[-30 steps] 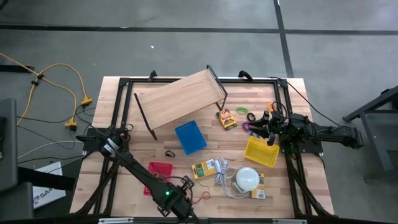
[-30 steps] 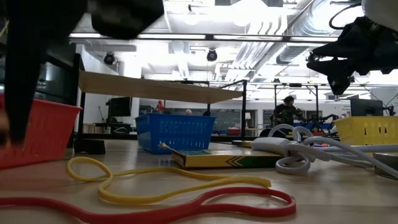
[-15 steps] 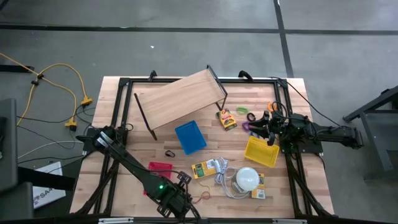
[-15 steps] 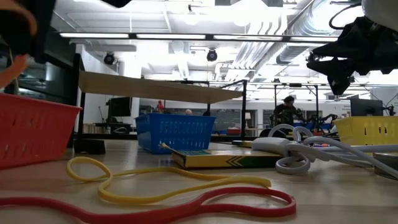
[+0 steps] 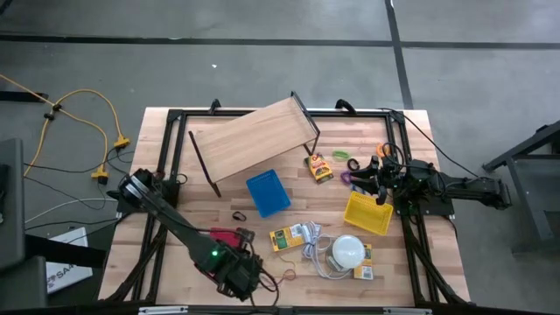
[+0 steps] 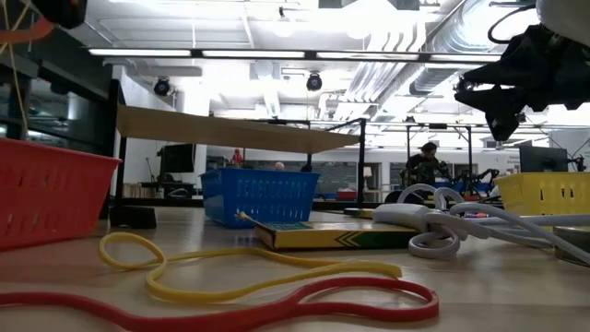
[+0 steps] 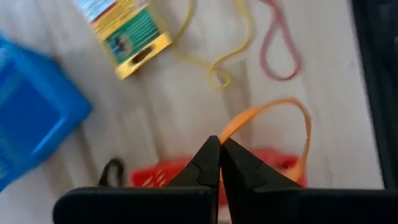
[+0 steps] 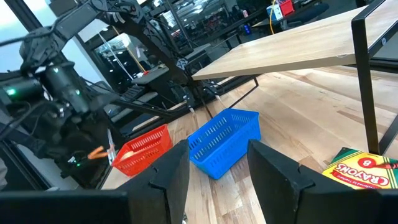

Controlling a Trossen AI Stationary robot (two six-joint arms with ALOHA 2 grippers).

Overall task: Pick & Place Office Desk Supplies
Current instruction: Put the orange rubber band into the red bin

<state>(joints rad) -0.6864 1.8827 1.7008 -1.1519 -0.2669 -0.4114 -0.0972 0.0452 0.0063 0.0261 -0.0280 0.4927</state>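
The left gripper point(image 7: 220, 144) is pinched together on an orange rubber band point(image 7: 273, 115), which hangs looped from its tips above the red basket point(image 7: 273, 163). This looks like the carrying step; next it must centre over the basket and let go. The right gripper point(image 8: 217, 163) waits, fingers apart, near the yellow basket point(image 5: 367, 213).

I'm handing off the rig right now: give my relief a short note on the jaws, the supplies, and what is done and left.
Left gripper: jaws shut on an orange rubber band, lifted above the red basket.
Right gripper: jaws open, empty, waiting by the yellow basket.
On the table: yellow band, red band, crayon boxes.
Done: band picked up. Left: drop it, then clear the rest.
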